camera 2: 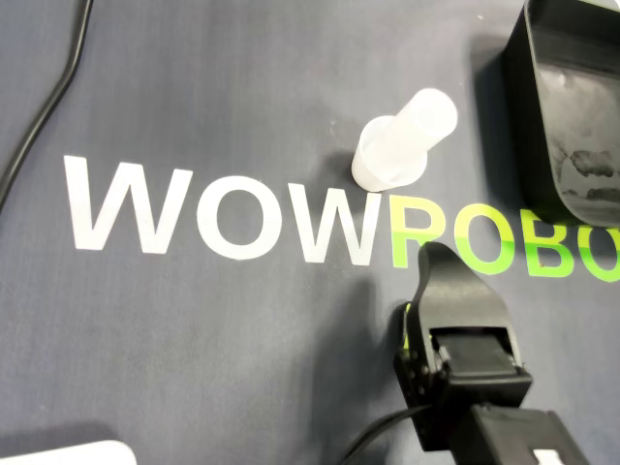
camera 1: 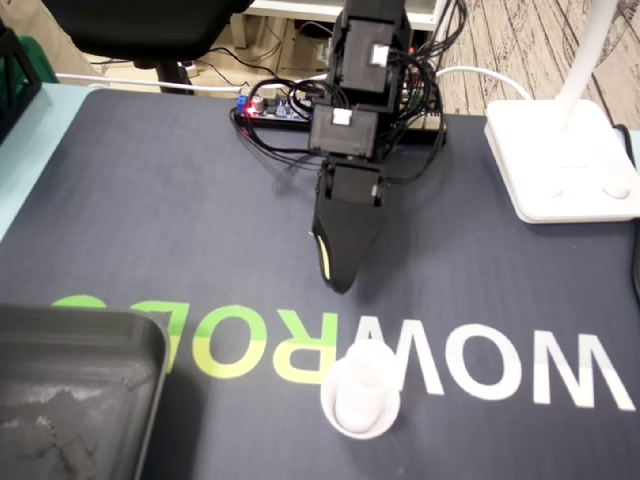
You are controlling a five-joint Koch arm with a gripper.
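Note:
A small translucent white cup [camera 1: 361, 392] [camera 2: 399, 143] stands upright on the dark mat, beside the printed "WOW" letters. My black gripper [camera 1: 339, 284] [camera 2: 432, 256] points down at the mat a short way from the cup and does not touch it. The jaws are part open, with a thin yellow-green strip, and nothing is held between them.
A black tray [camera 1: 150, 345] [camera 2: 528, 116] sits at the mat's corner near the cup. A white lamp base [camera 1: 560, 160] [camera 2: 68, 453] stands at the other side. A black cable [camera 2: 44, 111] runs over the mat. A controller board with wires [camera 1: 270, 105] lies by the arm's base.

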